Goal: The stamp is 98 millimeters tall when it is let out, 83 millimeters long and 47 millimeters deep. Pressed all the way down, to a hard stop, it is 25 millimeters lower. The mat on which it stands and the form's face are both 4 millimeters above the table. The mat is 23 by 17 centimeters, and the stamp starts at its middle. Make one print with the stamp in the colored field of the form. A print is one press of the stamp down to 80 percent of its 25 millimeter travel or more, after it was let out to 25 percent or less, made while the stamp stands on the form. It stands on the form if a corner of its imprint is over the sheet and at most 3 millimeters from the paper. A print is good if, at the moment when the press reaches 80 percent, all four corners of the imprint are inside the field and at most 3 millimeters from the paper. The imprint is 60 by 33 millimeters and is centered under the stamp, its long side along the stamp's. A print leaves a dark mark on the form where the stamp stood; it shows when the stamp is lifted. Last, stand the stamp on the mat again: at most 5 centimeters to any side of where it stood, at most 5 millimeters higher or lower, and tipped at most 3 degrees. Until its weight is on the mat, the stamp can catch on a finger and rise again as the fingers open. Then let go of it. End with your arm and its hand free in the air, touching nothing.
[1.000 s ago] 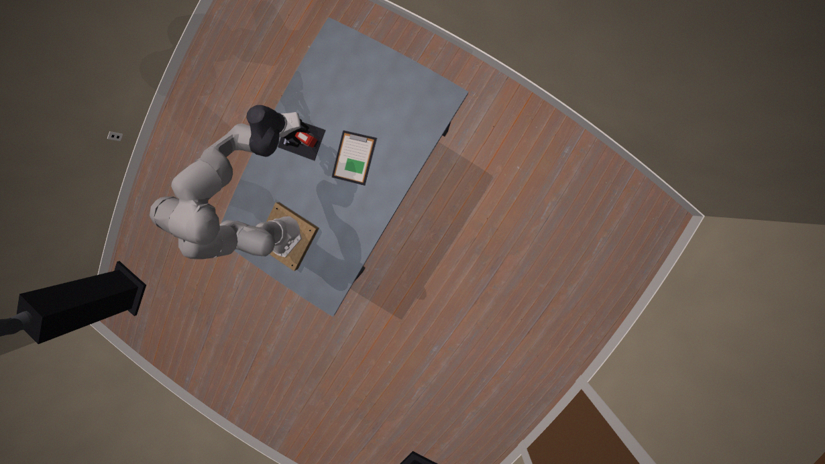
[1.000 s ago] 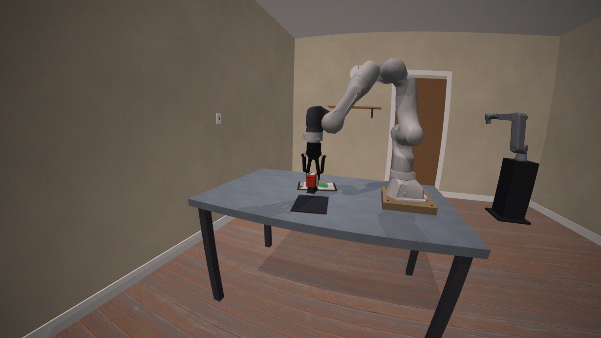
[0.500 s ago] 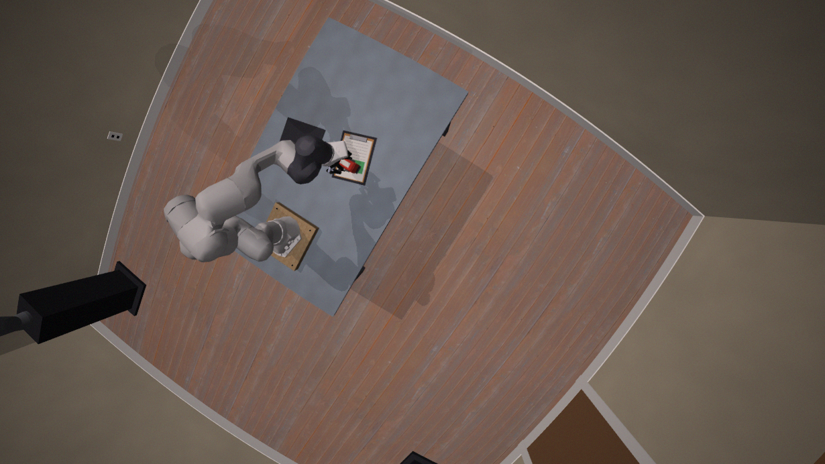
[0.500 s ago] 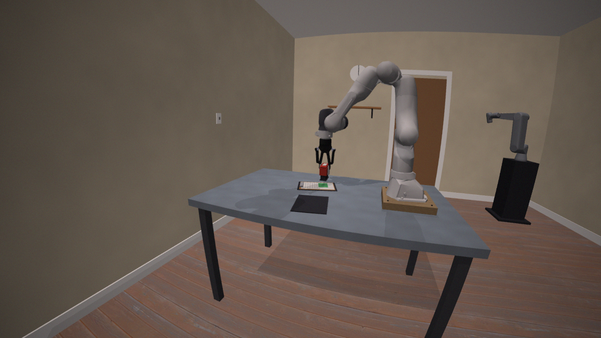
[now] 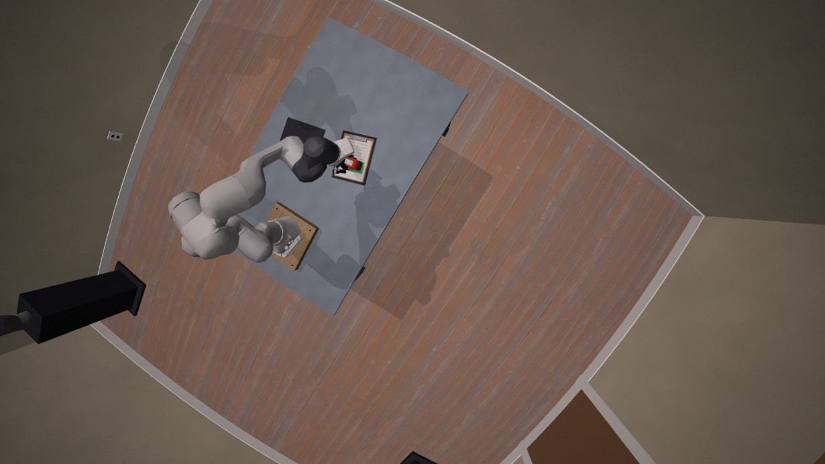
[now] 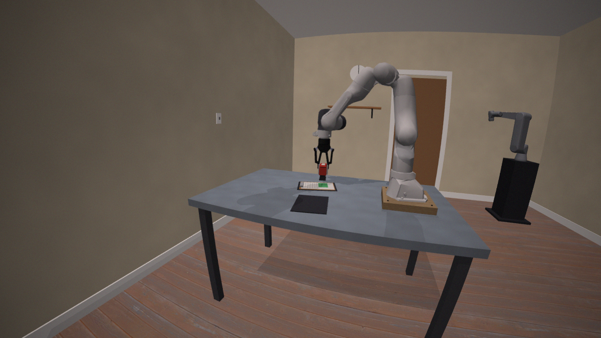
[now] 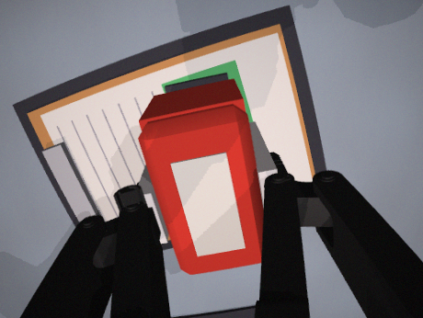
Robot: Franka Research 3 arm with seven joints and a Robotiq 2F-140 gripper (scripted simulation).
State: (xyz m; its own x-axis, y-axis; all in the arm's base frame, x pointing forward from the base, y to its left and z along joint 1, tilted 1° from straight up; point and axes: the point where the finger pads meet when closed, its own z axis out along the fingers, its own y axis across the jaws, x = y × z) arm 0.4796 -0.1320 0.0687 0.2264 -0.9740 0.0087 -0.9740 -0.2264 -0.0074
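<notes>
1. The grey table (image 6: 369, 226) carries everything: the arm's wooden base plate (image 6: 428, 208) at the right, the black mat (image 6: 310, 204) near the front edge, and the form (image 6: 309, 185) on its clipboard just beyond the mat.
2. The mat has nothing standing on it, and the stamp must come back to its middle at the end.
3. The form is a lined sheet in a dark-edged board with a green field (image 7: 234, 73) at one end; no dark mark shows on it, though the stamp hides most of the field in the wrist view.
4. The stamp (image 7: 204, 188) is a red, box-shaped body with a pale label on top, hanging in the air over the form, above the green field (clear of the paper in the exterior view).
5. The hand (image 6: 322, 162) pinches the stamp across its narrow sides, one black finger (image 7: 137, 235) on each flank.
6. It looks rigid and light, with smooth walls that could slip. Since it telescopes under load, I judge the upper housing the right place to hold, so a downward push drives the press.
</notes>
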